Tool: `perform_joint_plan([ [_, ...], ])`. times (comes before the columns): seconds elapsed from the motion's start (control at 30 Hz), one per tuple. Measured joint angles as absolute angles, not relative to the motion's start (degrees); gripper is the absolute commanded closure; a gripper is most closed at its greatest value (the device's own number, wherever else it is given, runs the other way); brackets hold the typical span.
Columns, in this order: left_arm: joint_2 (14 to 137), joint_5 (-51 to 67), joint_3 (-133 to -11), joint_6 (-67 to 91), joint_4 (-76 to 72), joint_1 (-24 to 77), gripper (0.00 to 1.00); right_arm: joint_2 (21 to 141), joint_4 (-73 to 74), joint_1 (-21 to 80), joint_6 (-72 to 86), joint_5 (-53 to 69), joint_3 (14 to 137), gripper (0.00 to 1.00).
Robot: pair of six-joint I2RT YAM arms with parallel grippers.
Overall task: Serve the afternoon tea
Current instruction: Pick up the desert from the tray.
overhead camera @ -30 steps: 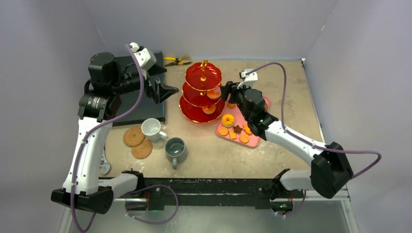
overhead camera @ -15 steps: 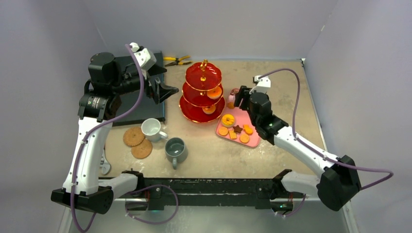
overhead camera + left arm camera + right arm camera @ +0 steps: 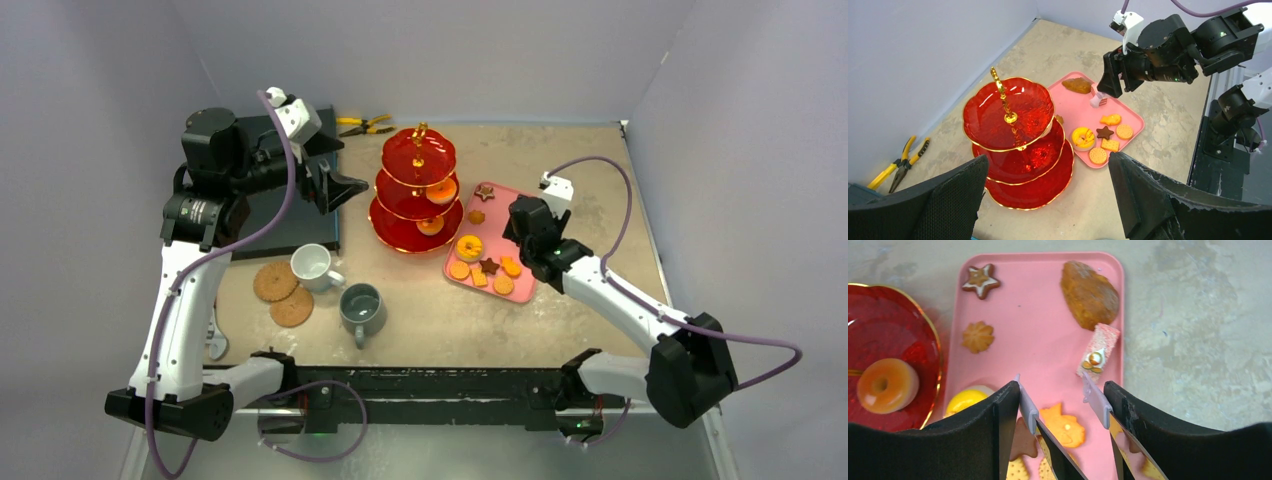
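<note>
The right end effector [image 3: 1052,387] has been drawn back from the red stand [image 3: 418,190] and is held released and empty over the pink tray [image 3: 1038,315], seemingly above the fish biscuit [image 3: 1064,427]. Another pickup is implied; the left end effector [image 3: 1048,165] is also released.

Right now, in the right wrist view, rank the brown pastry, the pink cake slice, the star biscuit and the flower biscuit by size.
1. brown pastry
2. pink cake slice
3. star biscuit and flower biscuit: too alike to rank.

Brown star biscuit [image 3: 1023,442] partly behind the right tool [image 3: 1055,387]
</note>
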State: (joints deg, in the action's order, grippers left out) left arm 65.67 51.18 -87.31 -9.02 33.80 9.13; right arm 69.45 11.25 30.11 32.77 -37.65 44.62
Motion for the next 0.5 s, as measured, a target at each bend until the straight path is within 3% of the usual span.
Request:
perform_joint_plan([
  [0.5,65.8,52.1,-87.3,-8.1,32.3,9.1,0.10,72.5,15.0,26.3,36.5,-41.0,44.5,0.34],
])
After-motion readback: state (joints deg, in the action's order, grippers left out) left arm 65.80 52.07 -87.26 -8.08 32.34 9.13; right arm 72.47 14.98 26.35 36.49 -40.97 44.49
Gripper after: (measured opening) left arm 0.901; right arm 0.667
